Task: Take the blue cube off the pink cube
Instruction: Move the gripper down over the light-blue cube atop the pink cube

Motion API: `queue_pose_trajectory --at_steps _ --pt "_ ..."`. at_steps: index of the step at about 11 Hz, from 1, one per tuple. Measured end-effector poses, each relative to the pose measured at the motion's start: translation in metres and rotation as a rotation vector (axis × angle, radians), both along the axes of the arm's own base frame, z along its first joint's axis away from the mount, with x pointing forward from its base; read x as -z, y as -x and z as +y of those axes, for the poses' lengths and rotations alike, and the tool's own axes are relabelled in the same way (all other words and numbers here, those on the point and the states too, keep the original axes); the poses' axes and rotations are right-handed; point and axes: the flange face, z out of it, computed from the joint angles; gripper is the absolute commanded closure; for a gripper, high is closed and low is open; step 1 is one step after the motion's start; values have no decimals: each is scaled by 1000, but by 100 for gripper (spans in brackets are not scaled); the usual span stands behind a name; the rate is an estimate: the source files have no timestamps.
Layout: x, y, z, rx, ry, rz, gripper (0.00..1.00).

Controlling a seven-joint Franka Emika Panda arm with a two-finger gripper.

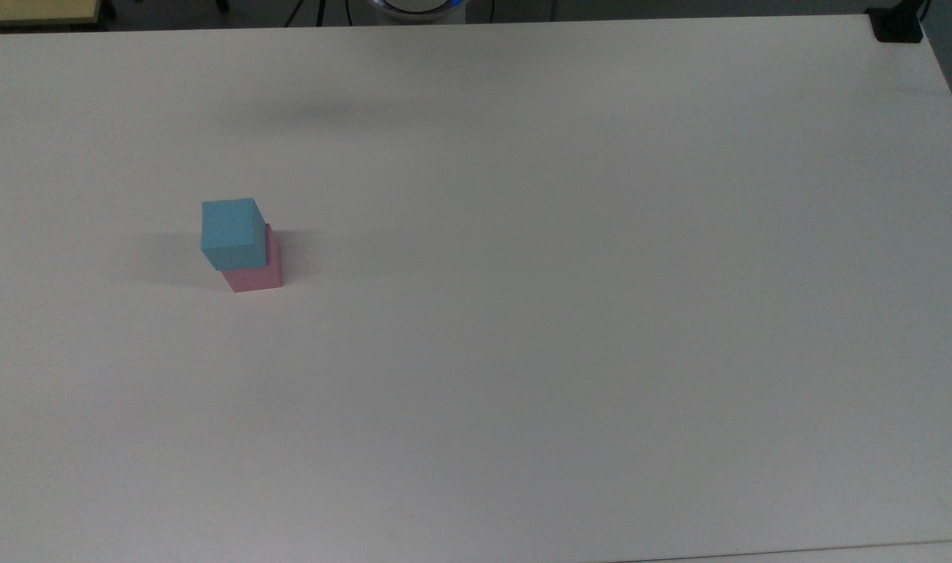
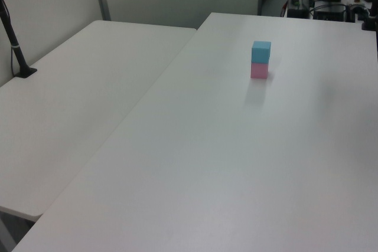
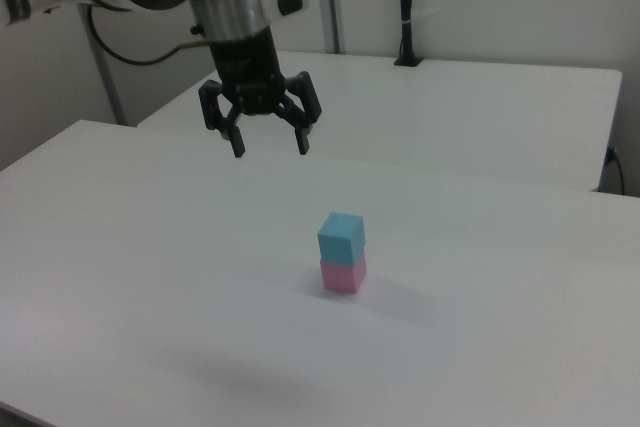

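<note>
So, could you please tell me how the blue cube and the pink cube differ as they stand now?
The blue cube is light blue; the pink cube is pale pink. The blue cube sits on top of the pink cube, while the pink cube rests on the white table. In the top view the blue cube hides most of the pink cube. Both look the same size, matte and plain-faced.

The white table (image 1: 570, 313) bears the pink cube (image 1: 255, 271), which carries the blue cube (image 1: 230, 232).

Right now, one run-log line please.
stage: approach | gripper: open, empty, above table | blue cube: on pink cube | contact: none
</note>
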Motion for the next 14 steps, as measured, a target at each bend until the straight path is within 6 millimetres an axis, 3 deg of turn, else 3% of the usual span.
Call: queue_pose_trajectory --at_steps 3,8,14 --pt "30 -19 -13 4 2 -1 0" --pt "126 -64 -30 169 -120 -82 0" --pt "201 -104 3 253 -127 -119 0"
